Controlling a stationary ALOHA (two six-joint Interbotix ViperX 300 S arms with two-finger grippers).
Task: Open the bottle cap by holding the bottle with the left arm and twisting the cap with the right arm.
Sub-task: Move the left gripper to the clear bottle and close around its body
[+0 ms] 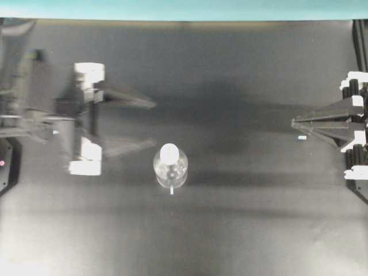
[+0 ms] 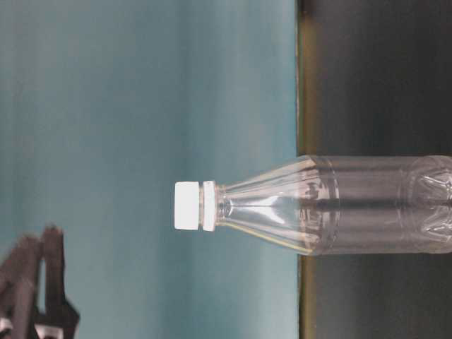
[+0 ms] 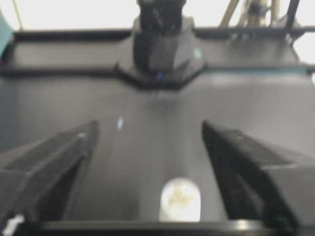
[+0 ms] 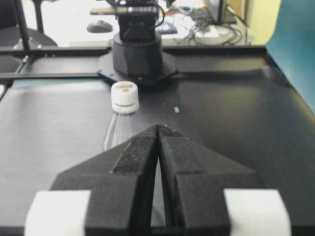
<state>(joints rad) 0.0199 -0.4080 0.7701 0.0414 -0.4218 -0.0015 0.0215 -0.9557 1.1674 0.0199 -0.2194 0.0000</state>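
The clear bottle (image 1: 171, 169) stands upright on the black table, with its white cap (image 1: 170, 153) on top. My left gripper (image 1: 153, 123) is open and empty, blurred, just left of the bottle and a little behind it. In the left wrist view the cap (image 3: 180, 199) sits low between the spread fingers (image 3: 74, 152), nearer the right one. My right gripper (image 1: 293, 122) is shut and empty, far to the right of the bottle. In the right wrist view the shut gripper (image 4: 158, 128) points just right of the bottle (image 4: 118, 132) and cap (image 4: 124, 97). The table-level view shows the cap (image 2: 187, 205) on the bottle (image 2: 339, 205).
A tiny white speck (image 1: 302, 138) lies on the table by the right gripper's tip. The teal wall (image 1: 184, 8) runs along the table's back edge. The arm bases stand at either end of the table (image 1: 241, 230).
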